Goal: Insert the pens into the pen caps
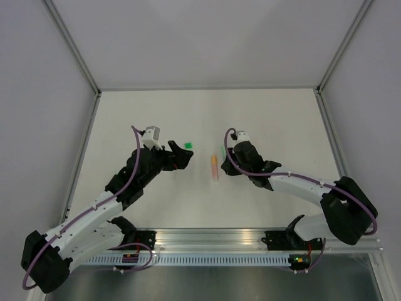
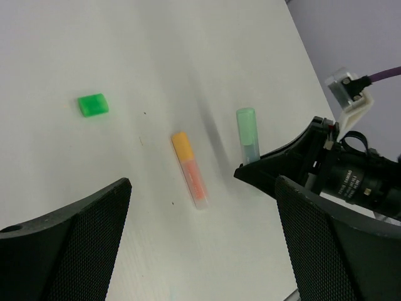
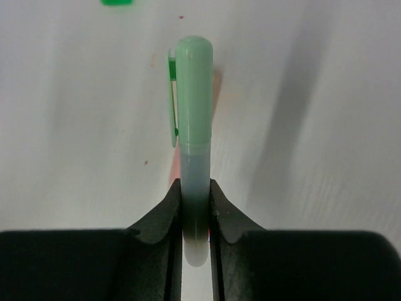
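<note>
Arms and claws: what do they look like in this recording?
The left arm and right arm have white links, black joints and bases; a purple cable loops along each. The left claw and right claw are black; the left's fingers look mesh-textured.

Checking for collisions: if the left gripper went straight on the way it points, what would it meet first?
Probably the orange pen lying on the table, roughly centred ahead of the left gripper; depth is unclear.
</note>
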